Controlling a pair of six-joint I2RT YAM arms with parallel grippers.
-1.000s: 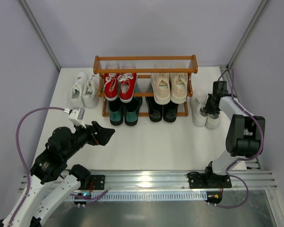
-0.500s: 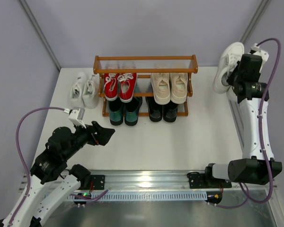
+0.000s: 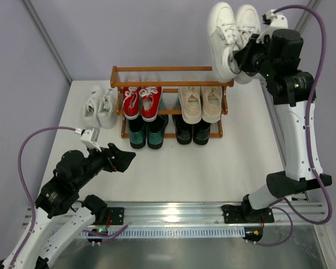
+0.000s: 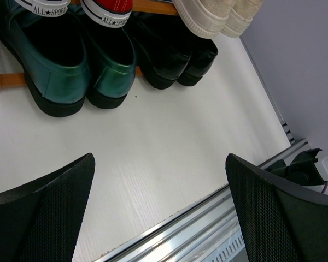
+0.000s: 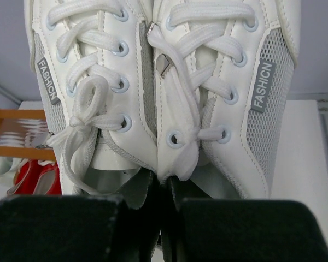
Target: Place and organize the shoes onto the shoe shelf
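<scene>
on white sneakers [image 5: 130, 109], tags "fashion", on red sneakers [image 4: 105, 11], heels "all sport"

Glossy green loafers [image 4: 52, 73] — matt wooden shelf [image 3: 157, 69]

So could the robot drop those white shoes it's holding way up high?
Maybe. The right gripper pinches both white sneakers together by their inner edges, so one might slip out and fall. They also hang tilted above the shoe shelf, so on the way down they might bump it or the beige sneakers below.
</scene>
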